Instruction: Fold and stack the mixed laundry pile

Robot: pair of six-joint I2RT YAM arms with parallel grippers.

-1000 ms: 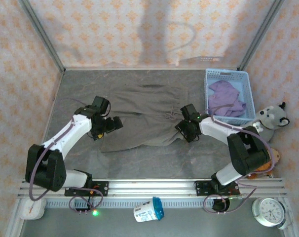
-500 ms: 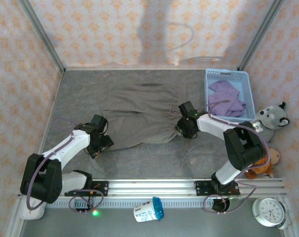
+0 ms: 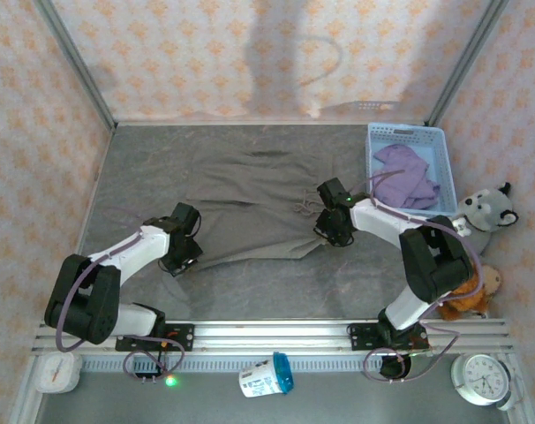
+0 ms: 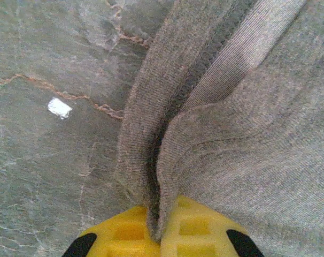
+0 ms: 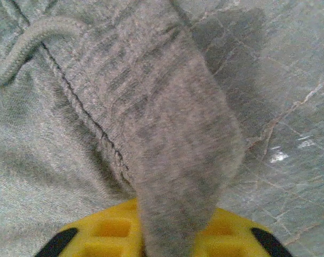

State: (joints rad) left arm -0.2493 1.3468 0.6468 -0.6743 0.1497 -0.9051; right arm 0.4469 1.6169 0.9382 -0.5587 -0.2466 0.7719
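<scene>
Wrinkled olive-grey cloth garment (image 3: 250, 190) was pinched twice.
Left hand (image 4: 159, 235) clamped lower-left hem; right hand (image 5: 167, 238) clamped right edge.

Olive-grey garment (image 4: 247, 134) runs off the top and right edges of the left wrist view, its pinched fold vanishing between the left gripper (image 4: 159, 235)'s yellow pads (image 4: 124, 233), themselves cut off at the bottom edge. In the right wrist view, the thick fold caught in the right gripper (image 5: 167, 235) covers the pads' inner faces. From above, the lavender T-shirt (image 3: 406, 175) lies bunched in the basket (image 3: 373, 146), its outline unreadable.
</scene>
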